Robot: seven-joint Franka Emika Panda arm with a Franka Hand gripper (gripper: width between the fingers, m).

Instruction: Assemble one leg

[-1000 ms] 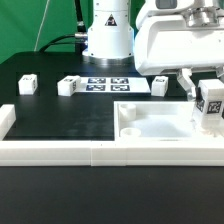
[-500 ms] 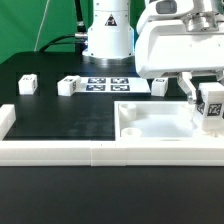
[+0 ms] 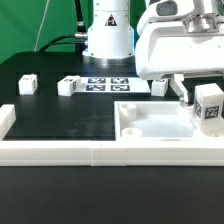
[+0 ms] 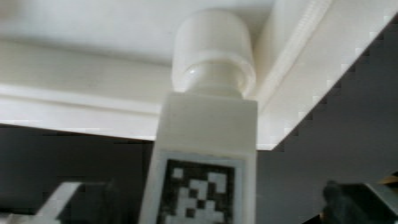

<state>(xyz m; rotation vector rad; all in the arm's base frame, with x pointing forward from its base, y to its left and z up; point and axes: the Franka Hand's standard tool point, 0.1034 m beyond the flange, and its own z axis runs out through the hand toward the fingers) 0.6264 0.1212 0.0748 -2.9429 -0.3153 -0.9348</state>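
The leg (image 3: 208,108), a white post with a black-and-white tag, stands slightly tilted at the near corner of the large white slab (image 3: 150,122) on the exterior view's right. In the wrist view the leg (image 4: 210,140) points its round peg toward the slab's corner (image 4: 71,70). My gripper (image 3: 203,95) hangs over the leg's top. Its fingers (image 4: 64,200) stand to either side of the leg with a gap on both sides, so it is open around the leg. The second finger is cut off at the exterior view's right edge.
Three more tagged white legs lie on the black mat: one (image 3: 27,84) at the far left, one (image 3: 68,86) next to it, one (image 3: 160,86) behind the slab. The marker board (image 3: 107,83) lies before the robot base. A white rail (image 3: 60,150) runs along the front.
The leg has tipped from upright to slightly tilted and sits a little lower. The visible finger has moved slightly away from its side.
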